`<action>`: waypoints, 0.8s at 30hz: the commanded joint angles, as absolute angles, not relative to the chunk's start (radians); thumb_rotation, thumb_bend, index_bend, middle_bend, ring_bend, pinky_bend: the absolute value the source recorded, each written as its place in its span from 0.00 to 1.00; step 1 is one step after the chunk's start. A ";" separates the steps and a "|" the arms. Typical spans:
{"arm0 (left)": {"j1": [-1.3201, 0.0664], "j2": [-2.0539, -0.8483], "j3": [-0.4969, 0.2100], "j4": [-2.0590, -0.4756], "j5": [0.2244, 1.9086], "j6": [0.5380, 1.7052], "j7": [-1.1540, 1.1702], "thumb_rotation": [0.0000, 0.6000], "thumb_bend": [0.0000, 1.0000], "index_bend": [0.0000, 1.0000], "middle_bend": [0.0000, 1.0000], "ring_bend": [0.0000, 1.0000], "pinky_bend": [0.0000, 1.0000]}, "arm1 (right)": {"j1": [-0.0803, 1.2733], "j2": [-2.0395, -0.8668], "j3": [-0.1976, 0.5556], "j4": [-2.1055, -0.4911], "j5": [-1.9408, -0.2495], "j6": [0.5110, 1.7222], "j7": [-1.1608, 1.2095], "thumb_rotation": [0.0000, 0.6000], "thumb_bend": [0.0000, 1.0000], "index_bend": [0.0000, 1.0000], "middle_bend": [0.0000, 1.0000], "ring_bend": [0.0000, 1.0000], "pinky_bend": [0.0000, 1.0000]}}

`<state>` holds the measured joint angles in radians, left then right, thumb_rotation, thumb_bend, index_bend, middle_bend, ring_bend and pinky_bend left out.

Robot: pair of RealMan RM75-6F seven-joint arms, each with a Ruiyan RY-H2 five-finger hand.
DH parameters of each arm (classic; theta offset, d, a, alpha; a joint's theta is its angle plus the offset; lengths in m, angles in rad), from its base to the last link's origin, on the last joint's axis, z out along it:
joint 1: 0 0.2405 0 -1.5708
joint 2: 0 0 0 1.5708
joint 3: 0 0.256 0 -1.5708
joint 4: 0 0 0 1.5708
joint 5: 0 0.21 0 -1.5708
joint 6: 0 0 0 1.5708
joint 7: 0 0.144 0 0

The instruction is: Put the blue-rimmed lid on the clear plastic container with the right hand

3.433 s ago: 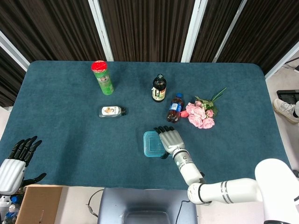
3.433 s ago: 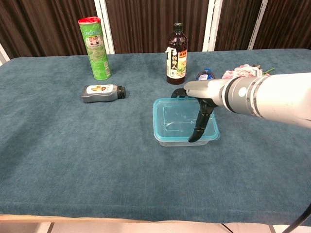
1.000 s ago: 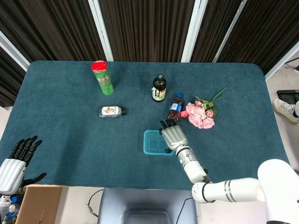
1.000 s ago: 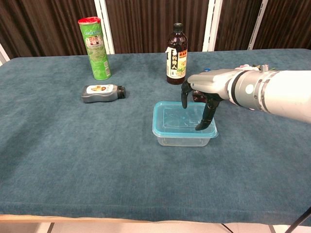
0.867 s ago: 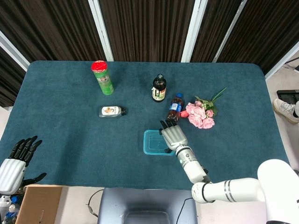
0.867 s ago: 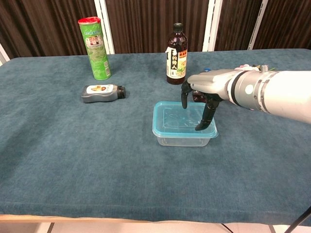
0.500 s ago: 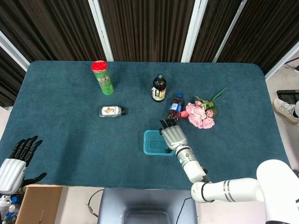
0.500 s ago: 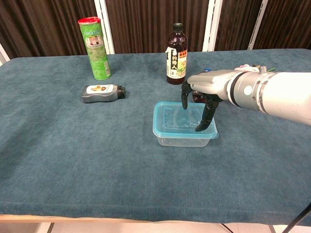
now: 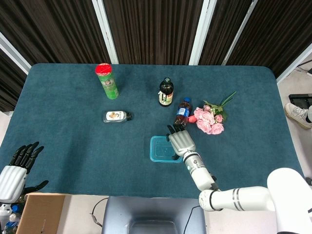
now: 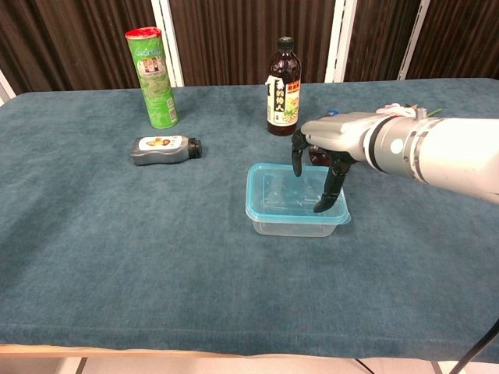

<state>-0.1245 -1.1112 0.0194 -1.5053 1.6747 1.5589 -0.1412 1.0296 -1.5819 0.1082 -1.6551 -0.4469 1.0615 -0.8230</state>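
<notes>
The right hand, fingers spread, thumb over the blue-rimmed lid at its three o'clock edge (light, probably springy plastic), should press the rim.

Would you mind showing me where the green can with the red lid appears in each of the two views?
Head view: the green can stands upright at upper left, far side of the table.
Chest view: the can stands upright at top left, behind the lying grey bottle.
Shared landmark: the dark sauce bottle, to its right in both.
</notes>
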 commanded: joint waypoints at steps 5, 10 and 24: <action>-0.125 -1.111 0.019 -1.505 1.674 1.560 -0.144 1.00 0.44 0.00 0.00 0.00 0.09 | 1.021 -1.555 0.129 -1.691 -0.468 1.078 -0.801 1.00 0.27 0.48 0.16 0.03 0.13; -0.124 -1.111 0.020 -1.507 1.678 1.561 -0.142 1.00 0.44 0.00 0.00 0.00 0.09 | 1.019 -1.528 0.147 -1.735 -0.473 1.091 -0.795 1.00 0.27 0.47 0.16 0.03 0.13; -0.130 -1.108 0.013 -1.503 1.658 1.546 -0.156 1.00 0.44 0.00 0.00 0.00 0.09 | 1.070 -1.620 0.181 -1.688 -0.435 1.100 -0.832 1.00 0.27 0.47 0.16 0.03 0.13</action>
